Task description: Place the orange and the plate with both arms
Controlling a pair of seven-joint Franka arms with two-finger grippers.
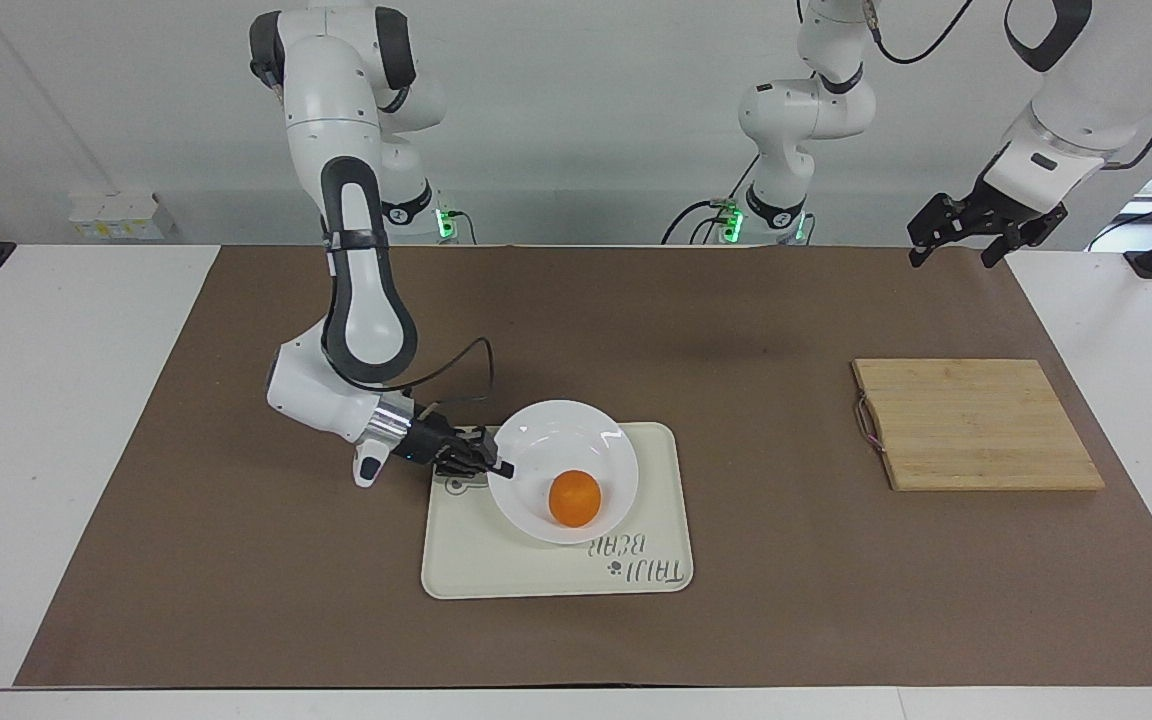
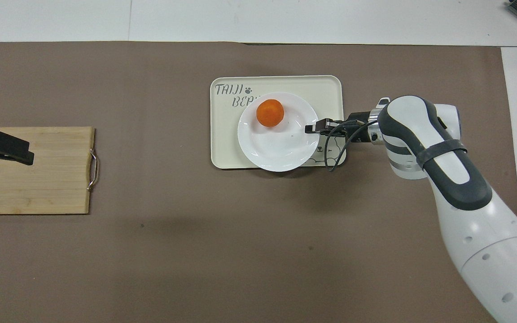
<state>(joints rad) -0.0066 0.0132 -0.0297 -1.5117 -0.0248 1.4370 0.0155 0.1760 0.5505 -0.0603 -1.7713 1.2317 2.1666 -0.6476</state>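
The white plate (image 1: 561,440) is held low over the cream bear tray (image 1: 496,560), slightly tilted; I cannot tell whether it touches the tray. The orange (image 1: 575,498) lies in the plate, on the part farther from the robots. My right gripper (image 1: 501,468) is shut on the plate's rim at the edge toward the right arm's end. In the overhead view the plate (image 2: 276,148), orange (image 2: 270,112) and right gripper (image 2: 312,128) all show over the tray (image 2: 326,89). My left gripper (image 1: 954,240) waits open, up in the air at the left arm's end.
A bamboo cutting board (image 1: 976,425) with a small metal handle lies toward the left arm's end; in the overhead view the left gripper (image 2: 2,148) hangs over the cutting board (image 2: 34,179). A brown mat (image 1: 736,320) covers the table.
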